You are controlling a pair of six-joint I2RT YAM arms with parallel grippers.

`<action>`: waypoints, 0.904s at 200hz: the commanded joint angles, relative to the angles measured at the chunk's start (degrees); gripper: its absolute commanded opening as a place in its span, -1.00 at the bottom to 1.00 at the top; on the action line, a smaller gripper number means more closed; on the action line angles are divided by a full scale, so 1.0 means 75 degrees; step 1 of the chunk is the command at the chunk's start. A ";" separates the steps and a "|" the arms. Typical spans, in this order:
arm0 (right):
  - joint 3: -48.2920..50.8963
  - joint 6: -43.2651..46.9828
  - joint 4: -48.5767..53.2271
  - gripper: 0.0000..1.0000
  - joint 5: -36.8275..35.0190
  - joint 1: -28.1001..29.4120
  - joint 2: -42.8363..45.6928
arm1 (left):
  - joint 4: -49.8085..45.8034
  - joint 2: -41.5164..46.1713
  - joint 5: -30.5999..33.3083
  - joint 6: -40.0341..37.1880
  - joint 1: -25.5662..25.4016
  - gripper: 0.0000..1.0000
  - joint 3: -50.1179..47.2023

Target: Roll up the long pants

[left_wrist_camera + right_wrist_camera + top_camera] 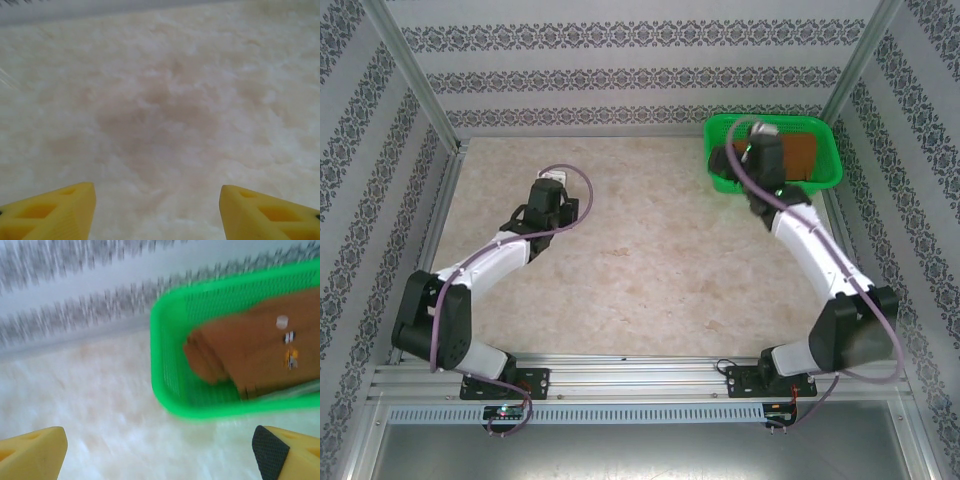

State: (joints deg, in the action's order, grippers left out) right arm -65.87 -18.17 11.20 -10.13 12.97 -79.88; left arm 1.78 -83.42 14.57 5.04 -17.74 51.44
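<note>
Gaping and empty, the right hand (pixel 160 452) may snag the basket (pixel 200 412) or pinch just one pants (pixel 250 350) layer.

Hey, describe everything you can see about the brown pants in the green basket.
The long pants are rust-brown plain cloth, folded into a flat, layered bundle lying inside the green basket at the far right corner of the table. A small pale button and a few small marks show on top. Blur hides finer detail.
</note>
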 commanded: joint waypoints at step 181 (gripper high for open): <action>0.6283 0.2631 -0.5237 0.89 -0.1589 0.0545 0.2705 | 0.7087 -0.0776 -0.1484 -0.1059 0.1877 1.00 -0.4235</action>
State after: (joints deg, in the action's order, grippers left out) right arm -24.45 -1.39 -17.87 -20.84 19.44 -59.48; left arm 53.39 -89.06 5.26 -2.28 -3.75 16.49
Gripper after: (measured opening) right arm 0.947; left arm 0.998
